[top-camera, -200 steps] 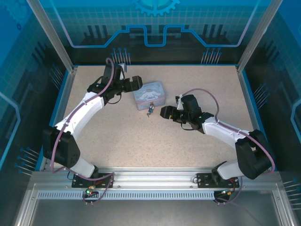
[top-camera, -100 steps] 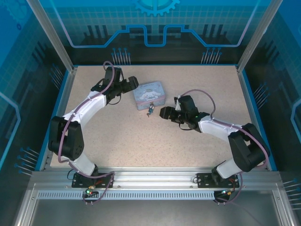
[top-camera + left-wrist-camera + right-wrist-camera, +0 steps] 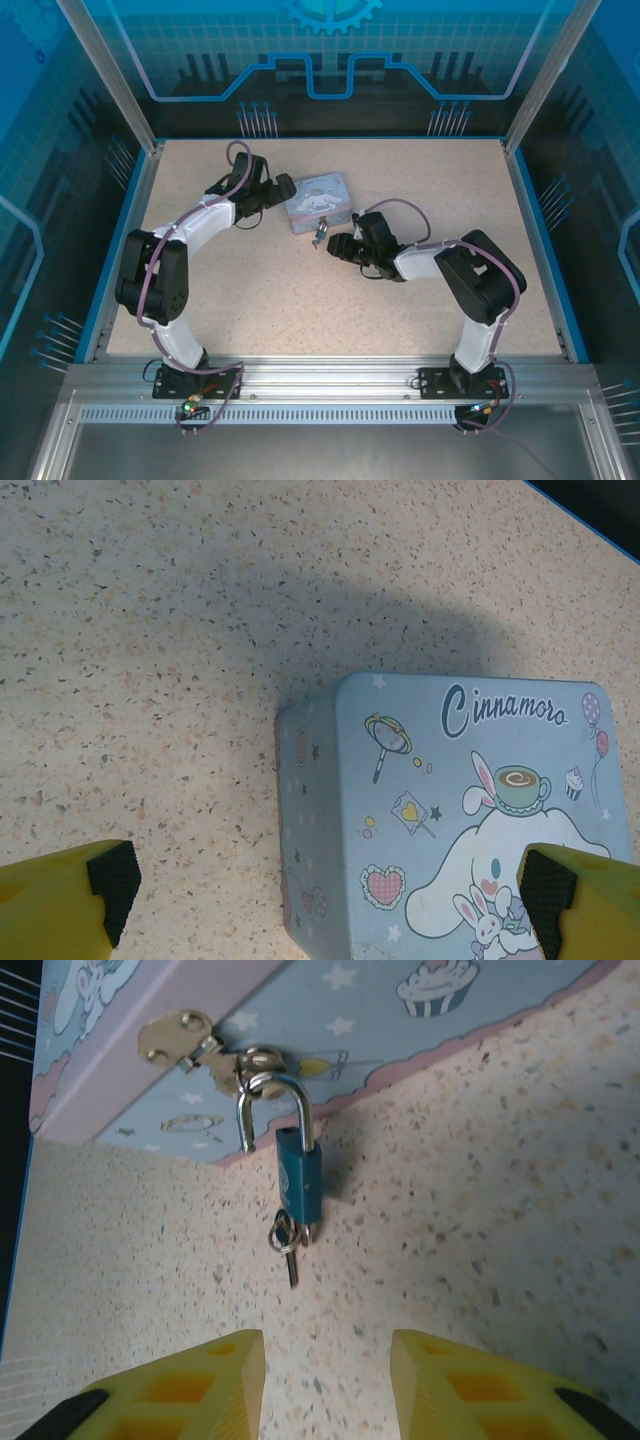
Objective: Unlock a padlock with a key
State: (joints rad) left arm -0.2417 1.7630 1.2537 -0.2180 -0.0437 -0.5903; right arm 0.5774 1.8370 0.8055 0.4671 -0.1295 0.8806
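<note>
On the speckled beige table (image 3: 300,300), seen from the top view, both arms reach in toward a spot just toward 12 o'clock of the table's middle. The left arm sweeps up from 7 o'clock and the right arm folds in from 5 o'clock.

Between them lies a pale blue tin (image 3: 318,200) with a white cartoon dog on its lid (image 3: 450,820), resting flat with its long side running from 8 o'clock to 2 o'clock. The right wrist view shows the tin's front wall (image 3: 300,1040) and a small brass hasp on it.

The left end effector (image 3: 283,188) sits at the tin's 9 o'clock edge. In its own camera the left end effector (image 3: 330,890) has its black pads spread wide. One pad is over bare table and the other over the lid; whether it touches the tin cannot be told.

The right end effector (image 3: 335,243) lies low at the tin's 5 o'clock. Its yellow fingers are parted with nothing between them (image 3: 325,1380).

The padlock (image 3: 321,236) hangs from the hasp at the tin's 6 o'clock side, its blue body (image 3: 300,1182) lying on the table, just ahead of the right fingers. One leg of its silver shackle ends clear of the body.

The key (image 3: 288,1250) sits at the body's bottom end with a small ring. Whether it is in the keyhole cannot be told.
</note>
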